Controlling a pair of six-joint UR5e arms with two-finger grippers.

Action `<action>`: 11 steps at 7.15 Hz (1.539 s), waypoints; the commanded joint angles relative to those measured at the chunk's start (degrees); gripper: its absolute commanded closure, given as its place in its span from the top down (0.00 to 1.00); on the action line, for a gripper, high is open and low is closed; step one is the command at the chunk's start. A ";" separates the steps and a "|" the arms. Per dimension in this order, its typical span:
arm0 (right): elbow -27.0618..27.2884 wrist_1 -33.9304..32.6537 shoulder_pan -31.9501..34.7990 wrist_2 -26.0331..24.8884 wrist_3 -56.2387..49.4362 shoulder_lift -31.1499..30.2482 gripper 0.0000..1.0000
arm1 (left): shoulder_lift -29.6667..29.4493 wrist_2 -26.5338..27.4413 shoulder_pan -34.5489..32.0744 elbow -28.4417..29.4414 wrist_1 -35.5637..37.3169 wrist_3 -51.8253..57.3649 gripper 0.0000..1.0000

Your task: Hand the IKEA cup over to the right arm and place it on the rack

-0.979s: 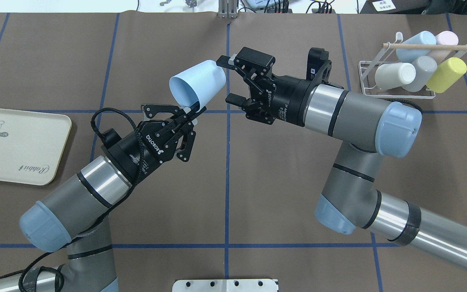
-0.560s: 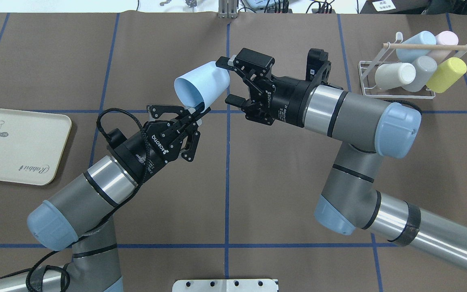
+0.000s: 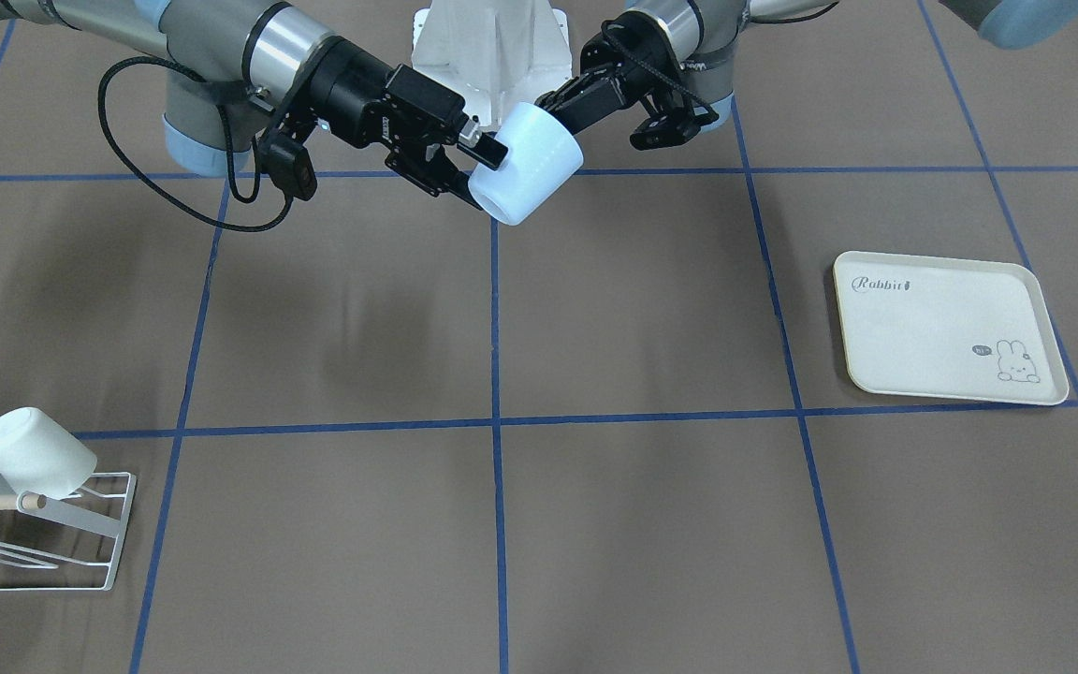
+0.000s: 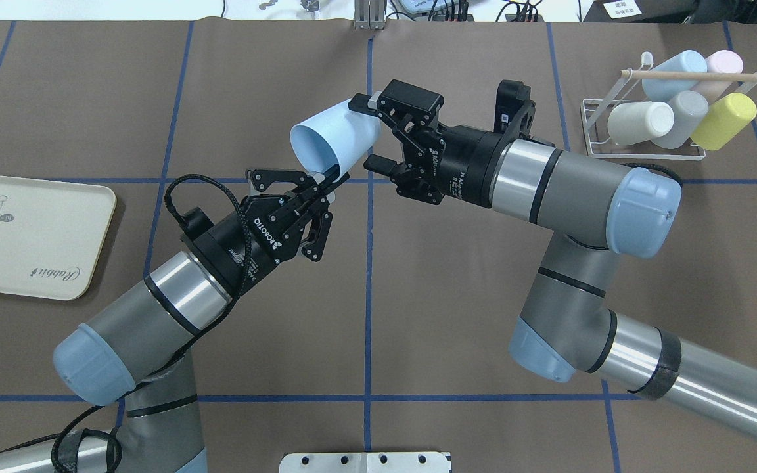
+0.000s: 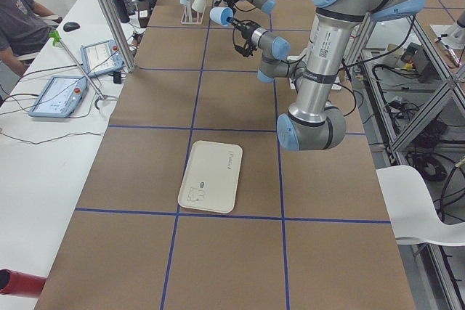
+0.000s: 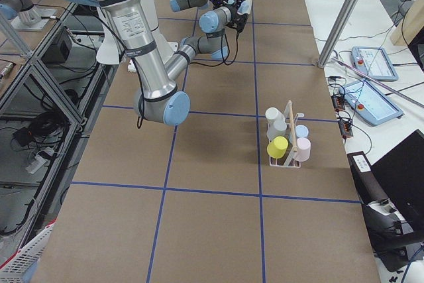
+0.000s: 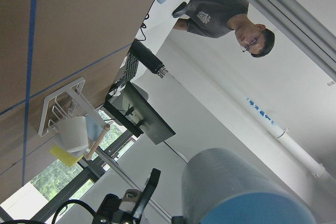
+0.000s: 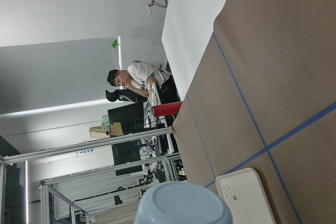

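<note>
Overhead camera looks forward and down from behind the robot [image 4: 569,190], front-facing camera faces it steeply downward, two distant end cameras look along the surface [image 4: 56,98], wrist cameras sit close; all fixed views share the rack [image 4: 756,77]

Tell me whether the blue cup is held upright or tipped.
Tipped on its side. The blue cup shows its open mouth sideways, rim pinched by the left gripper, base toward the right gripper.

Left end effector [image 4: 327,182] pinched tight, right end effector [image 4: 367,133] spread wide
</note>
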 commanded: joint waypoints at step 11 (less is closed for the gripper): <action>-0.53 0.52 -0.10 -0.09 1.05 0.40 0.01 | -1.59 0.09 1.80 0.50 0.03 2.87 0.86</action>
